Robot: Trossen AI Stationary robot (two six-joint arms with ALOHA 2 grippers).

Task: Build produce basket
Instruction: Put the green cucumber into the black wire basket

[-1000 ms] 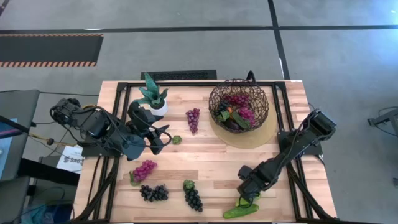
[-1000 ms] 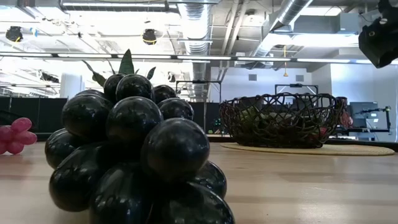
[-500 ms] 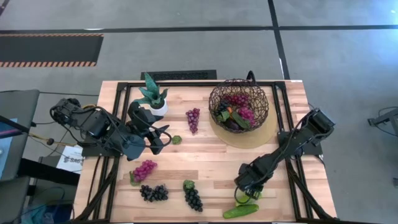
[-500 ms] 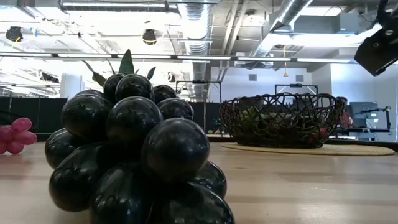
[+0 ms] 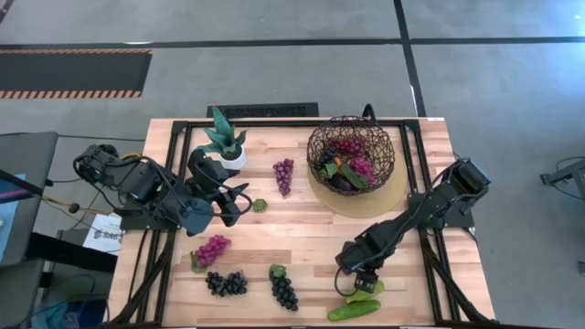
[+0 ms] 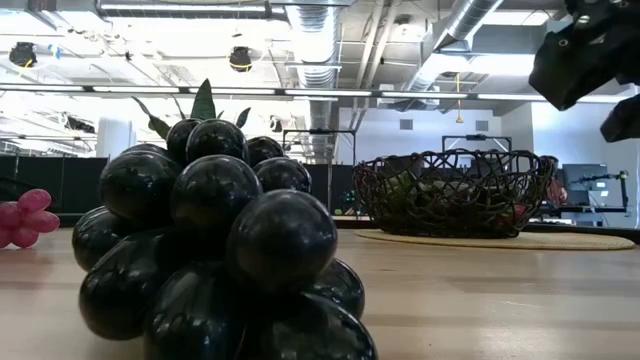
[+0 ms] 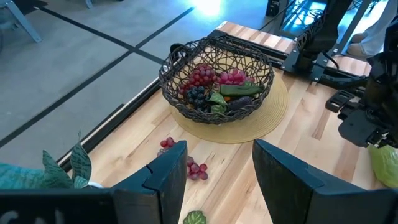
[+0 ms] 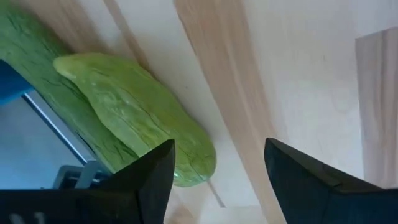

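The dark wire basket (image 5: 351, 153) stands on a tan disc (image 5: 377, 203) at the far right and holds grapes, a cucumber and other produce. My right gripper (image 5: 353, 285) is open near the front edge. It hovers over two green cucumbers (image 8: 134, 118) (image 5: 354, 311) that lie flat on the table; the paler one's end sits beside one finger. Whether they touch, I cannot tell. My left gripper (image 5: 241, 203) waits open at the left, by the potted plant. Loose grape bunches lie on the wood: purple (image 5: 284, 175), magenta (image 5: 212, 249), black (image 5: 227, 283) and black again (image 5: 283, 291).
A small potted plant (image 5: 225, 143) stands at the far left, and a green leaf piece (image 5: 260, 206) lies near my left gripper. In the low view a black grape bunch (image 6: 210, 250) fills the foreground. Bare wood lies between the basket and the front-row bunches.
My right gripper has turned and opened, and the paler cucumber now shows beside it. In the low view the right arm has come further into the picture from the upper right. The cucumbers lie where they were.
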